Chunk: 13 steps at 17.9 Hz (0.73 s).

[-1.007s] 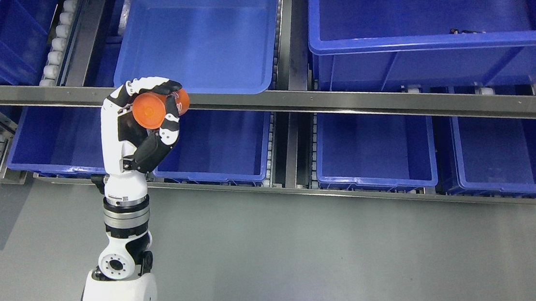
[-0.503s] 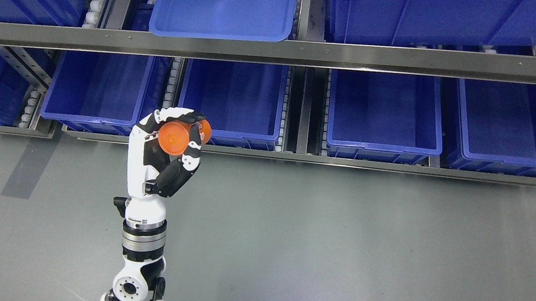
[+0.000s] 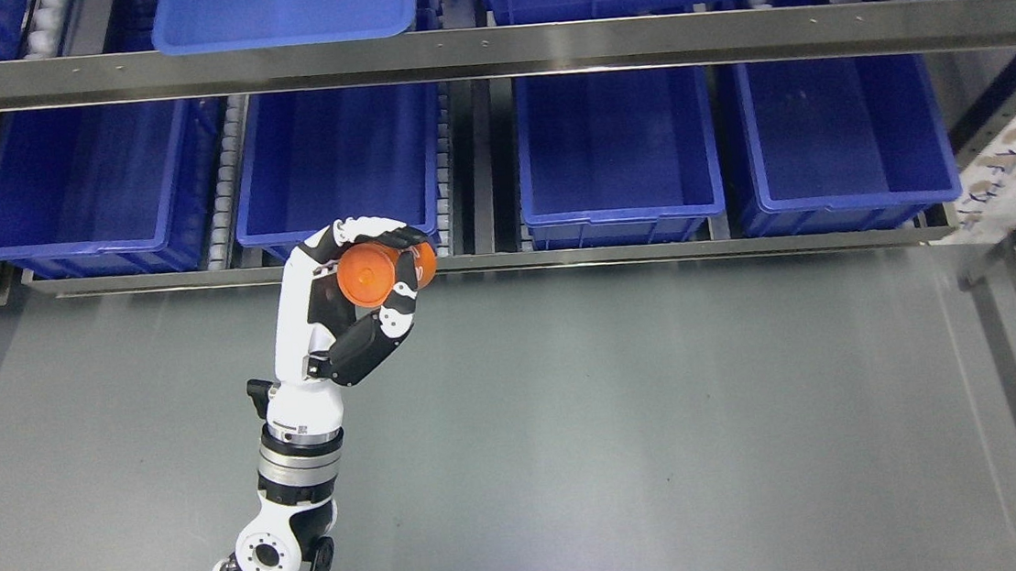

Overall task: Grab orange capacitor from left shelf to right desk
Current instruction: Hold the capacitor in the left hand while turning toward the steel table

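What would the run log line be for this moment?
left hand: shut on orange capacitor | position: lifted before shelf | right hand: not in view

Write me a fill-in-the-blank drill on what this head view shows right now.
1. The left hand grips a capacitor coloured ____.
2. The bins on the shelf are coloured ____.
3. The lower shelf row shows ____ bins side by side.
4. The floor under the arm is coloured ____.

Missing words: orange; blue; four; grey

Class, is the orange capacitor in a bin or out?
Out: the left hand grips the orange capacitor, in front of the shelf bins.
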Available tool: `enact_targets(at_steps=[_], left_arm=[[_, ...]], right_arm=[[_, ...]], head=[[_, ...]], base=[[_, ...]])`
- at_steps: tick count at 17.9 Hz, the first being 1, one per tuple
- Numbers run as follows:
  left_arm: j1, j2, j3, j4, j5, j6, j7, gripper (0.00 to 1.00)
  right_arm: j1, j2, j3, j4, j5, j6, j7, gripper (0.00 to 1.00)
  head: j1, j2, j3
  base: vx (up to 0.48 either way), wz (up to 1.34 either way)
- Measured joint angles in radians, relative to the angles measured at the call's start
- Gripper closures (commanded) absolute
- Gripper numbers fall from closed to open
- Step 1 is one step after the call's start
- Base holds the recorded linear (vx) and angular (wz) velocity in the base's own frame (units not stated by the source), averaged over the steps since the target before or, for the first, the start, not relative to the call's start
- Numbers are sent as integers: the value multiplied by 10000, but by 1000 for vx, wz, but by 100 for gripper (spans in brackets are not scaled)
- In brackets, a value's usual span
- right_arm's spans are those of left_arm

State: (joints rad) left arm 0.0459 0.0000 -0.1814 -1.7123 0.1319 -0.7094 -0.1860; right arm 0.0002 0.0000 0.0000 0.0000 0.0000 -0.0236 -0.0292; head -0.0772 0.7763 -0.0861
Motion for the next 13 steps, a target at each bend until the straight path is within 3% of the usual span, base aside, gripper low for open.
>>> enact_targets(at_steps=[13], left_arm=[[-37,0,-602,58,45,177,-4,99]], right_arm=[[1,-2,0,0,0,35,0,0]], head=[[0,0,0]], base=[[-15,-581]])
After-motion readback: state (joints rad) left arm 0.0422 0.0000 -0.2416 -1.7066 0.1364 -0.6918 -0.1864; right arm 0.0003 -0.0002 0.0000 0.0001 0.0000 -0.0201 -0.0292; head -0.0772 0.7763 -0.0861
